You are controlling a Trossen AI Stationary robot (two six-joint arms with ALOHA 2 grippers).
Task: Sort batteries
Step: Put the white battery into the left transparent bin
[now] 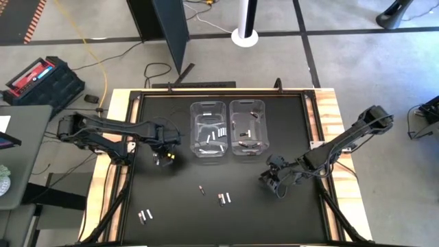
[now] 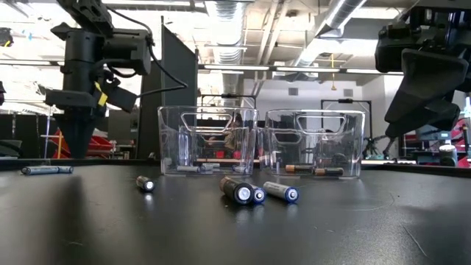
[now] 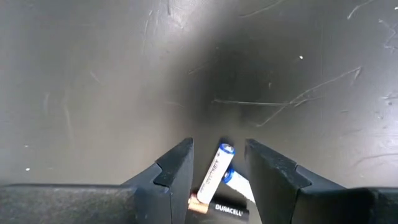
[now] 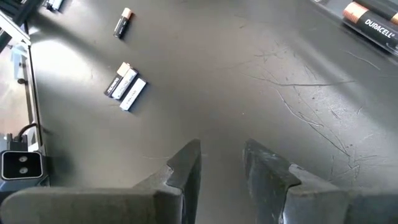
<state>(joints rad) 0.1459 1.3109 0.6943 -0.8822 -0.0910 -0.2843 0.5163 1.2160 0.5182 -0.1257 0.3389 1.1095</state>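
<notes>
1. The left gripper [image 1: 164, 156] hangs over the left part of the black table [image 1: 171, 206], just left of the two clear bins. In the left wrist view its fingers [image 3: 174, 171] stand part open with a silvery-white battery [image 3: 216, 172] between them; whether they press on it I cannot tell. A dark, copper-tipped battery [image 3: 217, 208] lies just beside it.
2. The right gripper [image 1: 272, 181] hangs over the right part of the table, below and to the right of the bins. Its fingers [image 4: 186, 165] stand part open with nothing between them, only bare table.
3. The left bin [image 1: 208, 128] holds a few silvery-white batteries; the right bin [image 1: 247, 127] holds dark ones. The bins stand side by side, near the far edge.
4. Loose batteries lie on the near half of the table: a single dark one [image 1: 202, 190] near the middle, three just right of it, and more towards the near left corner.
5. In the low view, three batteries [image 2: 254, 192] lie in front of the bins, and more lie to their left.
</notes>
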